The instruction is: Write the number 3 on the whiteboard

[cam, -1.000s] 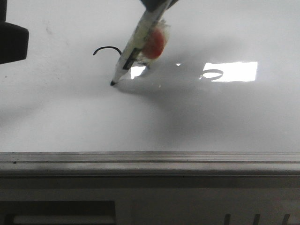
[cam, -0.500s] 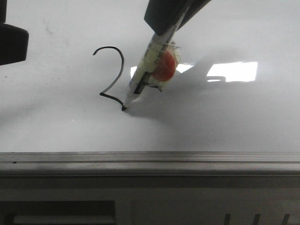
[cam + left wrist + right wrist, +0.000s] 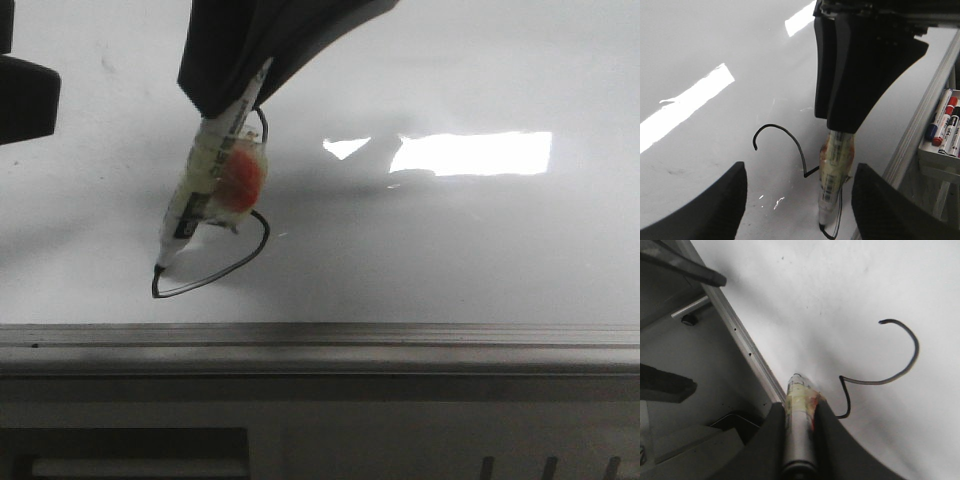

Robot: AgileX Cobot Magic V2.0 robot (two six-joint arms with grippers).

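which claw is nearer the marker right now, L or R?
Right. The right claw is clamped on the marker, whose tip sits at the end of the number 3. The left claw hangs open over the whiteboard, apart from the marker.

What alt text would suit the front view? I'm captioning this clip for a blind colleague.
The right pincer holds a white marker with a red lump taped on, its tip touching the whiteboard at the end of the number 3, whose lower curve sweeps toward the grey rail. A bright rectangular glare lies to the right.
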